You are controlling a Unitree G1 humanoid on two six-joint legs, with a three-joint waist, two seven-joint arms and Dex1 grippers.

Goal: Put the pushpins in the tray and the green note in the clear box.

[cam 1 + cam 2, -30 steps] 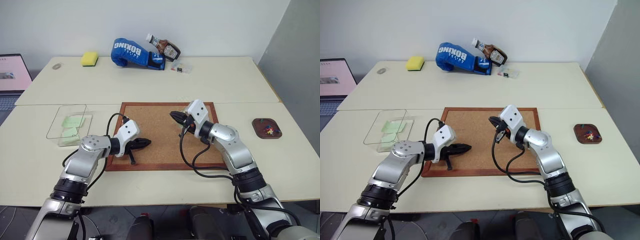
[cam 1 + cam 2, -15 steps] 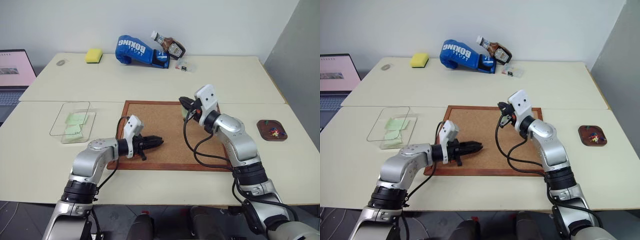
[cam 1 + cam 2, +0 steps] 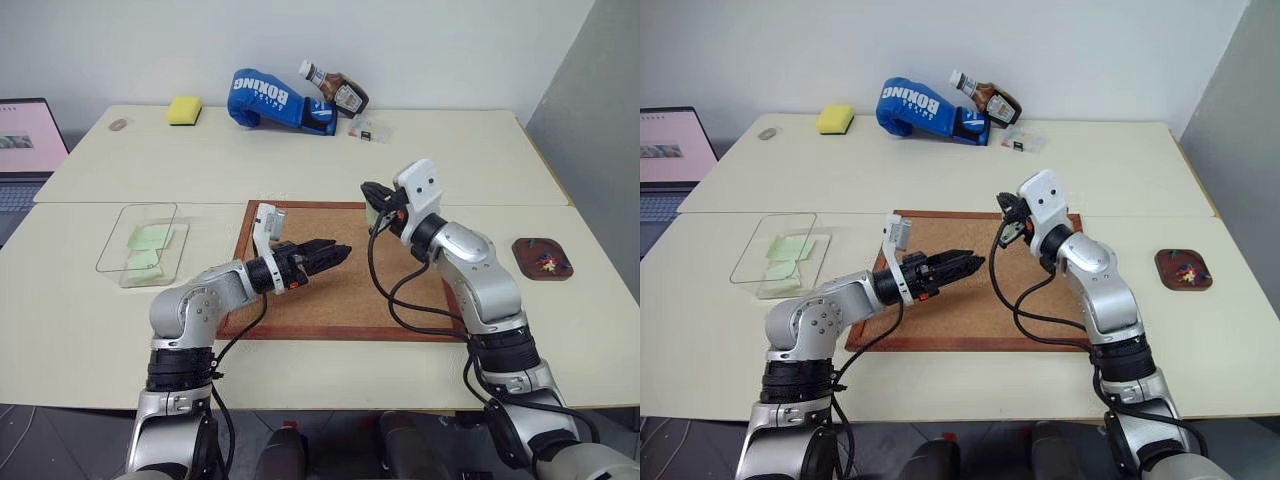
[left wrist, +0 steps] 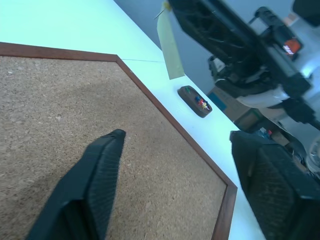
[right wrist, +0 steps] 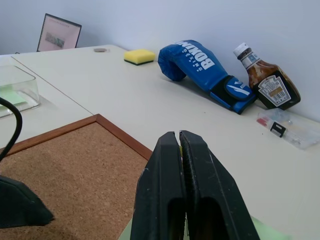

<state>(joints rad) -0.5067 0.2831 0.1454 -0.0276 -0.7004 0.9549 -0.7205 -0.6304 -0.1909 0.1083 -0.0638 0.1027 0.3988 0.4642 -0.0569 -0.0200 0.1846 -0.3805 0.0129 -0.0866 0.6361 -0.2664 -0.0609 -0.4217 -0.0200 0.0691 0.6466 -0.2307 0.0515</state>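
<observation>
The right gripper (image 3: 372,190) pinches the yellow pushpin stuck through the green note (image 4: 170,42) (hanging down); the open left gripper (image 3: 335,251) waits just left, nearer the box (image 3: 140,240).

Left gripper (image 3: 335,252) now raised off corkboard (image 3: 345,300) near edge, shifted toward board centre, wrist rolled; fingers, pressed together a second ago, now parted wide, nothing between them. Right gripper (image 3: 371,195) lifted higher over board's far edge, fingers clamped on yellow pushpin stuck through green note (image 4: 170,42), which hangs below fingertips, clear of cork. Note formerly low near board surface.
</observation>
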